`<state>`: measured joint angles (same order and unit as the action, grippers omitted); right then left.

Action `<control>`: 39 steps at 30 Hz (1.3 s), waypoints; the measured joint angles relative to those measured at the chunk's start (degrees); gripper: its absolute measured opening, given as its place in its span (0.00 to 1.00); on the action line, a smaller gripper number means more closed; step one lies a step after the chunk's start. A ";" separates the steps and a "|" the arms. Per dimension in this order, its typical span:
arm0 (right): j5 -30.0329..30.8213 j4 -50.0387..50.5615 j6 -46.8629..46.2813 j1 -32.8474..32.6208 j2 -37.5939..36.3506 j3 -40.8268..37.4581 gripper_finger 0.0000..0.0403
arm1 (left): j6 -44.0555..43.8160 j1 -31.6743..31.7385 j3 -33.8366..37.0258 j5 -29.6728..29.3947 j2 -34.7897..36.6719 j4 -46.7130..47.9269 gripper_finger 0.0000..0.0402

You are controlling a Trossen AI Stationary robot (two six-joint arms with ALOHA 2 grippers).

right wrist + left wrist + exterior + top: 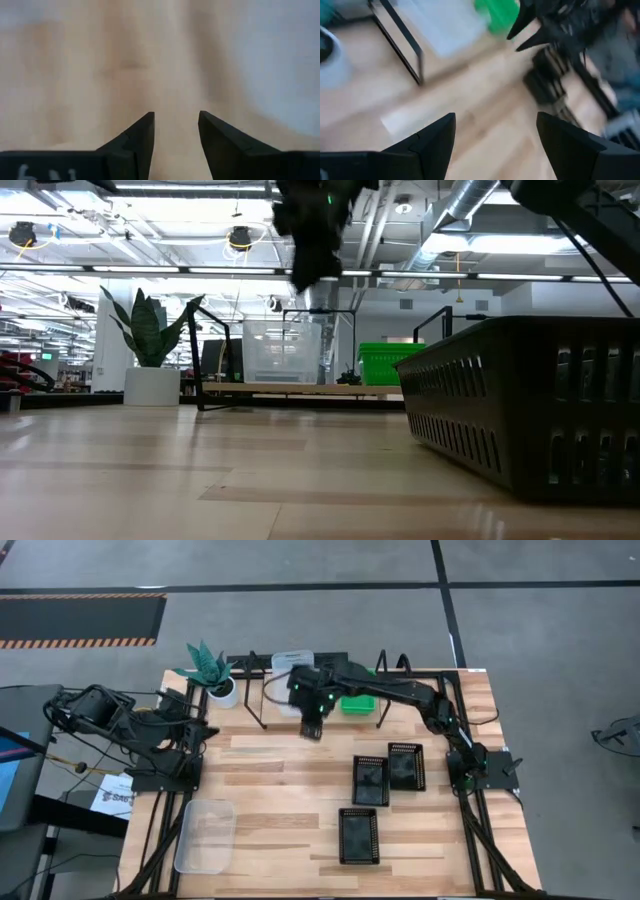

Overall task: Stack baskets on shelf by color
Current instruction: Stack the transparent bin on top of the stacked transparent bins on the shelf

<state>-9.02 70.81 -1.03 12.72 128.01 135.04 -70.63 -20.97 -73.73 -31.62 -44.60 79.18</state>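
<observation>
The shelf stands at the table's far side on black wire legs. On it sit a clear basket and, to its right, a green basket. Three black baskets lie on the table at right. One clear basket rests at the near left corner. My right gripper hangs open above the bare table just in front of the shelf, holding nothing. My left gripper is open and moves at the table's left edge.
A potted plant stands at the far left corner beside the shelf. The nearest black basket fills the right of the low view. Bare wood lies between the shelf and the black baskets, and across the table's middle.
</observation>
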 joint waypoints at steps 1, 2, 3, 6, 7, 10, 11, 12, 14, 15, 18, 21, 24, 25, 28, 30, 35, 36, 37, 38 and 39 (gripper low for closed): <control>-3.94 -0.55 -0.47 -1.23 -0.01 0.00 0.43 | 0.89 0.00 0.00 3.46 -0.01 0.02 0.66; -6.29 -1.11 -0.81 -2.52 -0.02 0.00 0.43 | 1.80 0.00 0.00 7.37 -0.05 0.02 0.66; -7.18 -1.53 -0.93 -3.97 -0.02 0.00 0.43 | 2.56 0.00 -0.02 11.22 -0.36 0.03 0.66; -7.29 -2.18 -1.02 -8.20 -0.02 0.00 0.43 | 5.19 -0.60 -0.02 20.93 -3.09 0.09 0.66; -7.29 -2.31 -1.24 -9.47 -0.02 -0.01 0.43 | 6.12 -1.31 -0.02 23.06 -4.56 0.09 0.66; -6.73 -2.11 -2.59 -12.76 -0.02 -0.02 0.43 | 9.49 -4.33 -0.02 28.47 -9.50 0.30 0.66; -6.25 -1.87 -3.13 -13.71 -0.02 -0.03 0.43 | 10.26 -5.58 -0.02 29.28 -11.25 0.79 0.66; -6.00 -1.72 -3.69 -14.57 -0.02 -0.04 0.43 | 11.07 -7.13 -0.01 29.47 -13.04 1.57 0.66; -5.82 -1.69 -5.14 -15.90 -0.04 -0.04 0.43 | 12.35 -10.77 0.00 28.94 -16.12 3.00 0.66; -5.60 -1.65 -6.17 -16.38 -0.02 -0.04 0.43 | 12.55 -12.82 0.00 28.10 -17.30 3.68 0.66; -4.26 -0.89 -9.42 -17.51 -0.02 -0.04 0.43 | 11.54 -19.69 0.00 25.76 -19.66 4.27 0.66; -4.08 -0.29 -12.47 -18.70 -0.03 -0.04 0.43 | 10.14 -25.84 1.01 23.30 -20.21 3.79 0.66; -3.97 -0.59 -14.99 -20.21 -0.02 -0.04 0.43 | 7.82 -30.63 4.88 20.86 -18.73 3.43 0.66; -3.77 -0.73 -15.82 -20.69 -0.02 -0.04 0.43 | 6.63 -31.98 6.72 20.59 -17.86 3.03 0.66; -2.80 -0.78 -18.43 -21.99 -0.02 -0.04 0.43 | 4.56 -34.60 13.04 20.90 -15.53 -0.23 0.66; -2.61 -0.77 -19.24 -22.58 -0.02 -0.04 0.43 | 4.43 -35.12 16.80 21.33 -14.65 -2.79 0.66; -2.55 -0.72 -18.24 -23.69 -0.02 -0.04 0.43 | 6.02 -33.79 24.90 20.83 -14.53 -6.75 0.66; -2.55 -0.65 -17.44 -23.99 -0.02 -0.04 0.43 | 5.58 -32.95 26.65 20.80 -14.61 -8.55 0.66; -2.57 -0.49 -16.70 -24.21 -0.03 -0.04 0.43 | 5.50 -32.15 28.48 20.91 -14.67 -11.21 0.66; -2.55 -0.39 -15.90 -24.47 -0.02 -0.04 0.43 | 5.68 -31.39 30.32 21.35 -14.67 -13.96 0.66; -2.59 -0.36 -15.11 -24.62 -0.02 -0.04 0.43 | 6.31 -30.59 32.10 22.18 -14.67 -16.57 0.66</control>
<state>-11.61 70.45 -16.14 -11.89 127.98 135.00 -64.32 -51.57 -41.63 -9.44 -59.27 62.60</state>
